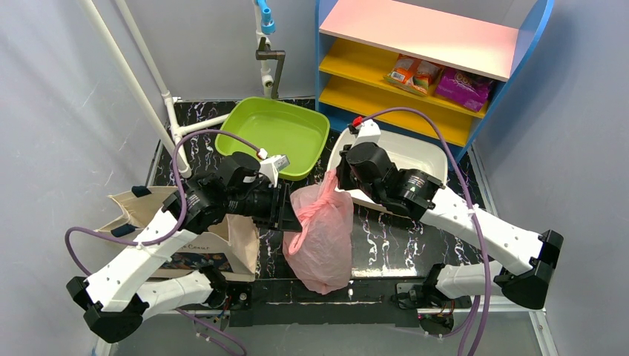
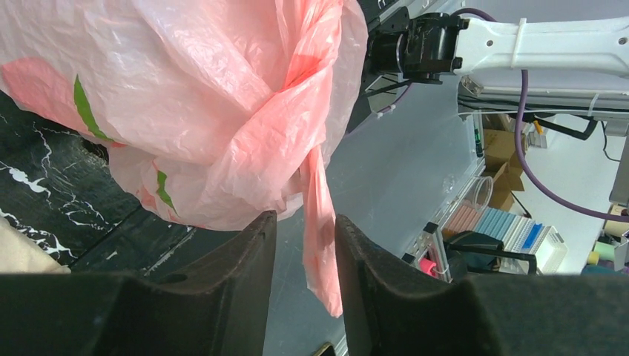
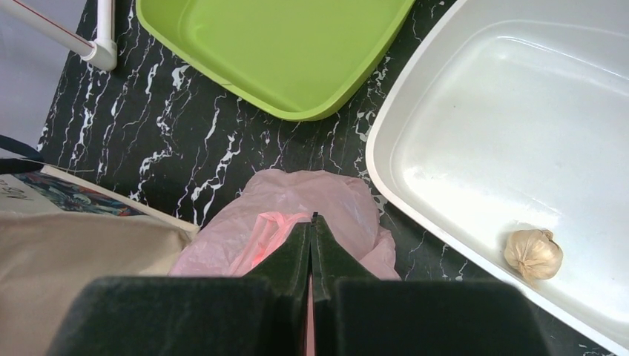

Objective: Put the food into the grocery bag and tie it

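Pinching the crinkly pink plastic bag [image 1: 326,237] in closed right fingers [image 3: 285,259], straddling its dangling strip [image 2: 320,222] with narrowly parted left fingers [image 2: 245,274].

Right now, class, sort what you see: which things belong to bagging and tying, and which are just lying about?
In the job: pink grocery bag; right gripper, shut on its top; left gripper, open around a strip of it.

Lying about: green tray; white tub; canvas tote; snack packets.
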You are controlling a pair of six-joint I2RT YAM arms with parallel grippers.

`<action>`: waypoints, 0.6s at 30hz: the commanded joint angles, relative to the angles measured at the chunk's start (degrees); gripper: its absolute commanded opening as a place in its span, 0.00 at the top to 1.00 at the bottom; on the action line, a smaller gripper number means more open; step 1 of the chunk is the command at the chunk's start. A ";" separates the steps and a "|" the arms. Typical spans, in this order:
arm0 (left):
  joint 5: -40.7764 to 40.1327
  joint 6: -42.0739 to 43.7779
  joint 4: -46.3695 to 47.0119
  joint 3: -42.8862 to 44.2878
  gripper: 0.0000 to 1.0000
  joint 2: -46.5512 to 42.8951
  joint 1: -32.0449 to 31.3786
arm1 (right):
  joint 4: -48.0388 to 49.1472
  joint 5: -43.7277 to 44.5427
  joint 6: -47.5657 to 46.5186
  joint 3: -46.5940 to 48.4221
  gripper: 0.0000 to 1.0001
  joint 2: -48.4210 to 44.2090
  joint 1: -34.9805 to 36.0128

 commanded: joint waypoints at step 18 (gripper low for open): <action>-1.27 -2.67 3.27 -1.51 0.77 -1.04 -4.40 | 1.46 0.21 0.90 -1.05 0.99 -2.95 0.34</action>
